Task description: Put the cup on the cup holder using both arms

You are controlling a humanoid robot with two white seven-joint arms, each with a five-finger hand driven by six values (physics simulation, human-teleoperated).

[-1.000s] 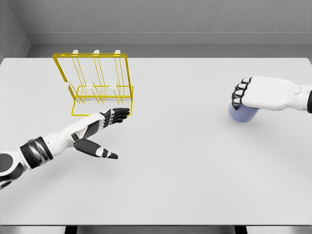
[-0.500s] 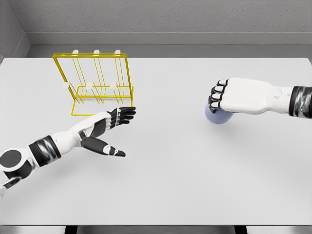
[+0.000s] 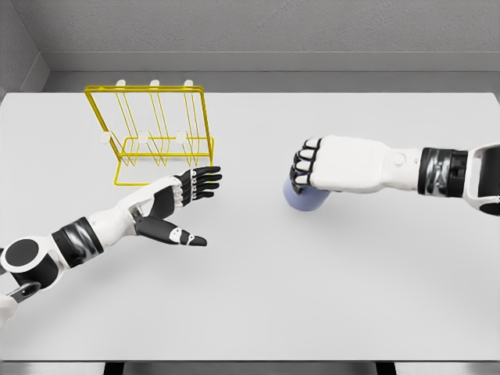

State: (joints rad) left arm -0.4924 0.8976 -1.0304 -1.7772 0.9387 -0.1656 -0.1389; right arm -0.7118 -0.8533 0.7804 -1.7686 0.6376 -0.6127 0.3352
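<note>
Desk: pale grey, flat, filling most of the head view; a grey wall runs along its far edge.

Cup holder: yellow wire rack, standing upright on the desk at the far left. A rectangular frame rises at the back, with thin upright pegs tipped in white; a low wire base extends toward the viewer.

Cup: pale blue-violet, right of centre on the desk, well apart from the cup holder. Only its lower body shows below the fingers that cover it. Whether it rests on the desk surface or is lifted just clear of it cannot be told.

Right hand: white with dark finger joints, arm entering from the right edge. Fingers curled down over the top of the cup, gripping it from above.

Left hand: arm entering from the lower left. Fingers spread and extended, thumb pointing out to the side, holding nothing. Its fingertips lie just in front of the cup holder's near right corner; contact with the wire cannot be told.
</note>
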